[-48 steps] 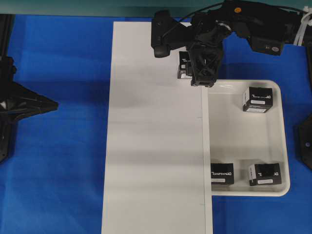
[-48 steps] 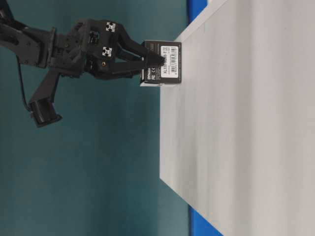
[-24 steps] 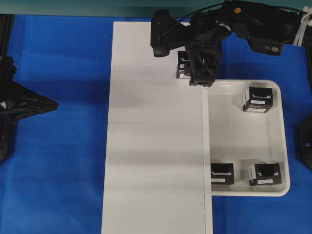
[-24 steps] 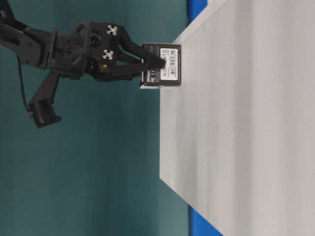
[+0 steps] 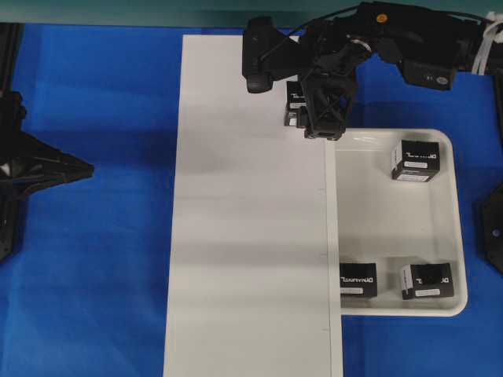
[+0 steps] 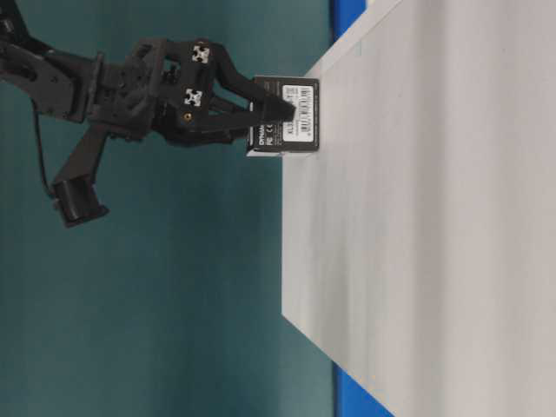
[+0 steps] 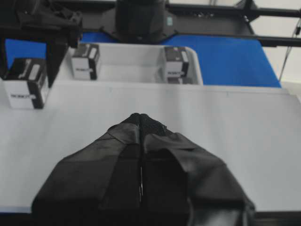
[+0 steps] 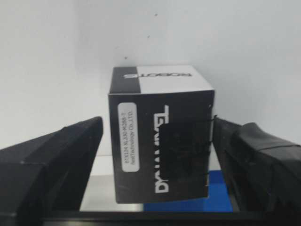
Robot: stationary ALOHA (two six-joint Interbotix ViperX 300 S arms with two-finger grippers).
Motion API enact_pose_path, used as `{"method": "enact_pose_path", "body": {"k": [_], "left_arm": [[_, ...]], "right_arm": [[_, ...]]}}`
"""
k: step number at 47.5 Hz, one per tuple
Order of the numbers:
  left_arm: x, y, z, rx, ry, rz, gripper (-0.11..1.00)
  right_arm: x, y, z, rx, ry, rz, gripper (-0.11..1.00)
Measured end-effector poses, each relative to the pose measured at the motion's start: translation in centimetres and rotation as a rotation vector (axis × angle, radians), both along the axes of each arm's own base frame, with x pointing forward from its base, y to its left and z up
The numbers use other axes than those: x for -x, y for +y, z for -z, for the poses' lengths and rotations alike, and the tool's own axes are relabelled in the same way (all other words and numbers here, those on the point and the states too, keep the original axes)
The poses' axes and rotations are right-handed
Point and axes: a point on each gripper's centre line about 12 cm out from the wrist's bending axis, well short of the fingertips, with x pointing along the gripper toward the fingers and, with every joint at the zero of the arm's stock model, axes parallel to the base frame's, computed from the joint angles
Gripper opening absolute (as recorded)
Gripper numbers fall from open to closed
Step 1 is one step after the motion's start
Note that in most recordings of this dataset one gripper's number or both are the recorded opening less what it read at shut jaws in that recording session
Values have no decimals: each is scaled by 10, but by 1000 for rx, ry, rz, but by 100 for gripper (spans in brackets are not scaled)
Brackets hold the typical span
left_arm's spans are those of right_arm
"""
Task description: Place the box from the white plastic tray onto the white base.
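Observation:
A black box (image 5: 294,101) with white lettering stands on the white base (image 5: 251,251) near its far right corner. My right gripper (image 5: 322,118) hangs over the box, open, with a finger on either side of it. In the right wrist view the box (image 8: 160,141) sits between the spread fingers (image 8: 51,165), with a gap showing on the left side. The table-level view shows the box (image 6: 291,113) resting on the board with the fingertips beside it. The white plastic tray (image 5: 460,236) lies right of the base. My left gripper (image 7: 141,117) is shut and empty, off to the left.
Three more black boxes lie in the tray: one at the far end (image 5: 414,160) and two at the near end (image 5: 357,280), (image 5: 425,281). Blue cloth (image 5: 94,275) covers the table around the base. The right arm's body (image 5: 409,39) reaches in from the far right.
The right gripper's jaws have spread apart and let go of the box, which stays where it stood on the base. The left arm has not moved.

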Motion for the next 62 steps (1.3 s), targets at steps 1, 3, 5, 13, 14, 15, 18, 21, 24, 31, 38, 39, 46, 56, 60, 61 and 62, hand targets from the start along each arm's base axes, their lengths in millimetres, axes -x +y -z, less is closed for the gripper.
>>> {"method": "enact_pose_path", "body": {"k": [1,3,5,13,14,15,18,21,24,31,38,39,46,56,60,61,62], "left_arm": [[0,0,0,2,0,0,-7],[0,0,0,2,0,0,-7],[0,0,0,2,0,1,-7],[-1,-2,-2,2,-6,12,-7],[-1,-2,-4,2,-14,12,-7],[-1,-2,-5,0,-21,12,-7],[-1,-2,-11,-1,-49,13,-7],[0,-2,-13,0,-58,13,-7],[0,-2,-13,0,-60,10,-7],[0,-1,-14,2,-67,5,-7],[-1,0,-14,0,-71,2,-7],[-1,0,-14,0,-71,2,-7],[-1,0,-13,2,-67,1,-7],[-2,0,-13,2,-67,1,-7],[-1,0,-13,2,-69,1,-7],[-2,0,-13,2,-67,2,-7],[-2,0,-13,2,-69,1,-7]], "right_arm": [[0,0,-1,1,-3,0,97],[0,0,-6,6,-16,2,98],[1,0,-12,12,-32,4,98],[9,5,-47,44,-115,6,98],[11,5,-52,48,-126,9,98],[12,6,-56,49,-137,12,98],[18,9,-70,54,-171,30,98],[23,11,-80,55,-203,56,98],[29,14,-90,53,-241,88,98],[45,21,-110,52,-327,145,98],[66,33,-126,58,-442,185,98],[69,35,-128,60,-461,191,98],[94,47,-135,72,-606,225,98],[136,65,-143,89,-788,246,98],[154,72,-145,88,-836,255,98],[158,74,-145,88,-847,257,98],[163,76,-146,87,-860,260,98]]}}
